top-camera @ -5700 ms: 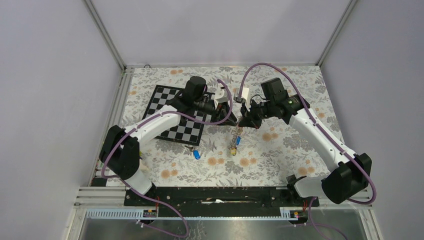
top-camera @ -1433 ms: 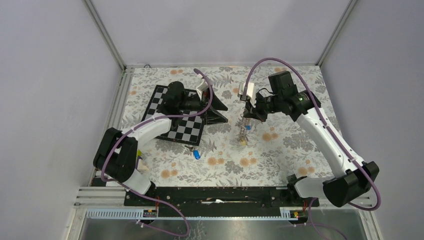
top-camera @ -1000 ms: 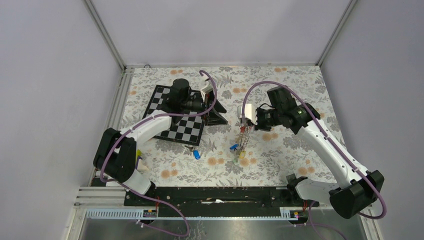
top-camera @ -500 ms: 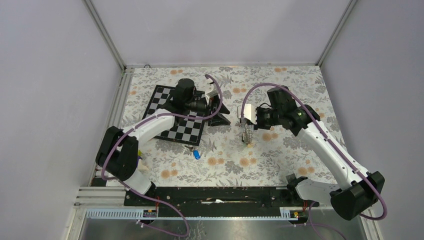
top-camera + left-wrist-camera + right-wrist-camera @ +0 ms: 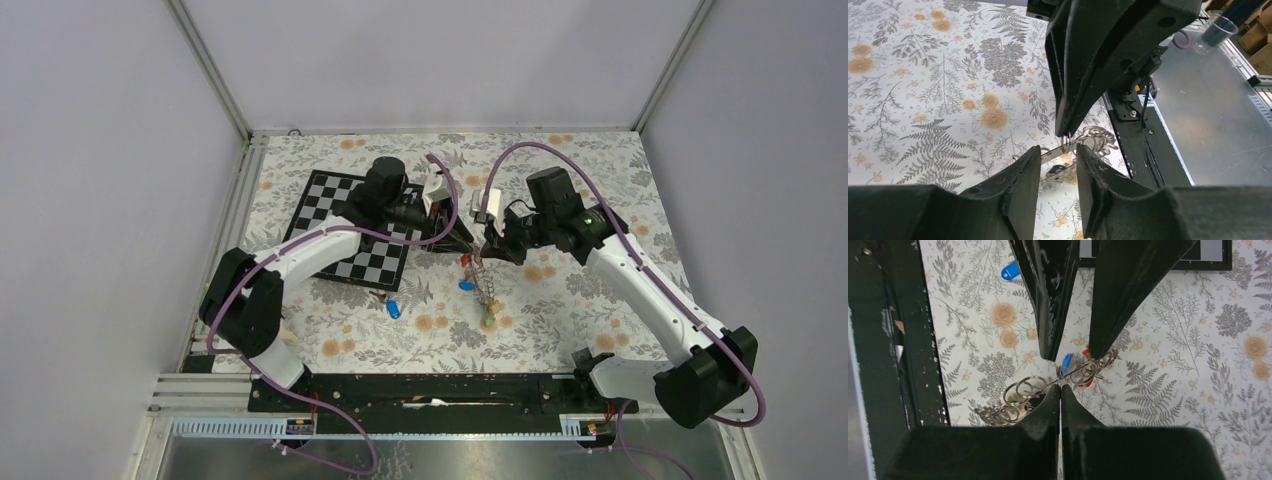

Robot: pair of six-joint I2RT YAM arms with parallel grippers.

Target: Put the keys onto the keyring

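Note:
The keyring [image 5: 482, 288] is a grey chain of metal rings hanging from my right gripper [image 5: 487, 249], which is shut on its top ring. A blue key [image 5: 466, 285] and a yellowish key [image 5: 487, 319] hang on it. The right wrist view shows my right gripper [image 5: 1060, 386] pinching the keyring [image 5: 1023, 389], with blue [image 5: 1066, 360] and red [image 5: 1088, 383] keys behind it. My left gripper [image 5: 464, 239] is open, tip to tip with the right one. In the left wrist view my left gripper [image 5: 1058, 148] stands either side of the keyring [image 5: 1091, 144]. A loose blue key [image 5: 394, 309] lies on the cloth.
A black-and-white chessboard [image 5: 335, 210] lies at the back left under my left arm. The table has a floral cloth [image 5: 560, 300]. A black rail [image 5: 430, 388] runs along the near edge. Grey walls enclose the sides and back.
My left gripper has moved right, up to the right gripper. The right gripper has shifted slightly left with the keyring, and the hanging chain has swung.

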